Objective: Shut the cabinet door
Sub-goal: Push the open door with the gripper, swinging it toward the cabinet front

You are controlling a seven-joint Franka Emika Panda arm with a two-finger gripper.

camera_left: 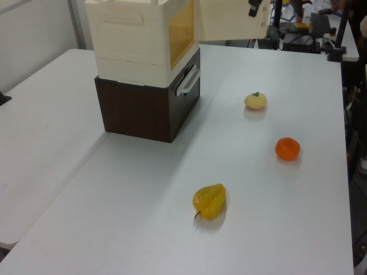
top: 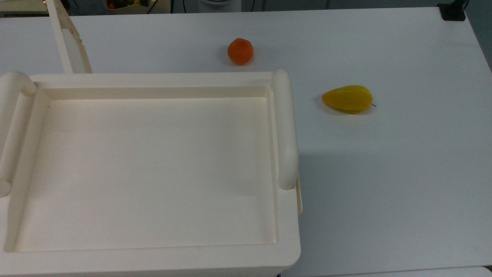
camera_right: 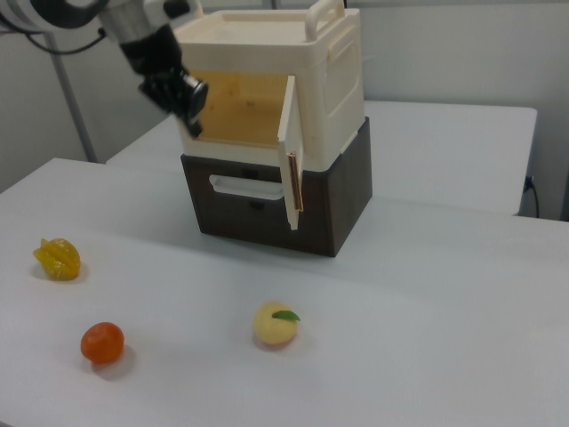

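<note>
The end effector (camera_right: 188, 100) is shut, holding nothing; it hangs in front of the cabinet (camera_right: 284, 71), left of the door (camera_right: 290, 156) in the right view. The door stands wide open, nothing touching it; the closing is all left to do.

Cabinet door (camera_right: 291, 153) swung wide open
The gripper (camera_right: 184, 100) is seen hovering at the right view's left of the cabinet (camera_right: 276, 84), three fruits scattered near on the table (camera_right: 427, 338).
</note>
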